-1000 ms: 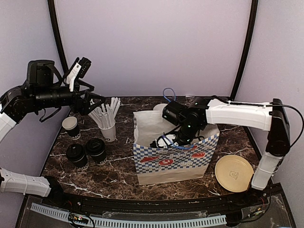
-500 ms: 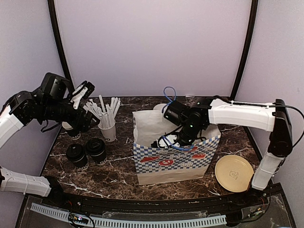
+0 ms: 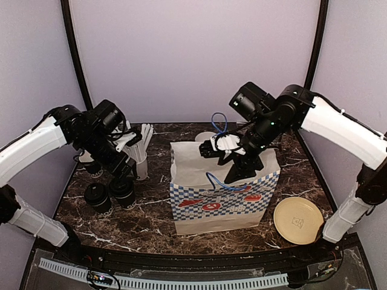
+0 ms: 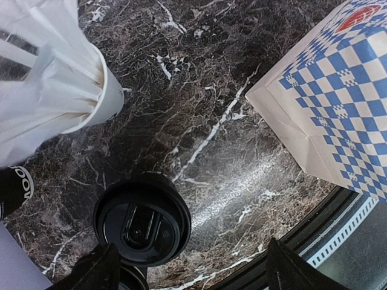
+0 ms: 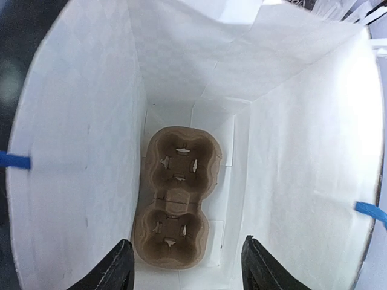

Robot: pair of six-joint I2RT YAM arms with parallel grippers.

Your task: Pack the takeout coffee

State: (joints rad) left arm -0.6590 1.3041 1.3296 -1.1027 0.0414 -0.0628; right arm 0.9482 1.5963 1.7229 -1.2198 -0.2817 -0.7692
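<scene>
Two takeout coffee cups with black lids (image 3: 98, 196) (image 3: 123, 192) stand side by side left of the checked paper bag (image 3: 224, 199). A third black cup without a lid (image 3: 89, 161) stands behind them, partly hidden by my left arm. My left gripper (image 3: 124, 174) hovers open just above the lidded cups. In the left wrist view one lidded cup (image 4: 142, 219) lies near the left fingertip, off centre of the open left gripper (image 4: 190, 275). My right gripper (image 3: 225, 148) hangs open and empty over the bag mouth. Through the right gripper (image 5: 187, 269) a brown two-cup carrier (image 5: 175, 196) shows on the bag floor.
A white cup of white sticks (image 3: 138, 162) stands right behind the lidded cups, close to my left gripper. A tan round disc (image 3: 297, 220) lies right of the bag. The bag's back blue handle sticks up at its rim; the front one droops down.
My left arm swung down from a raised pose to just above the lidded cups. My right gripper opened and rose out of the bag.
</scene>
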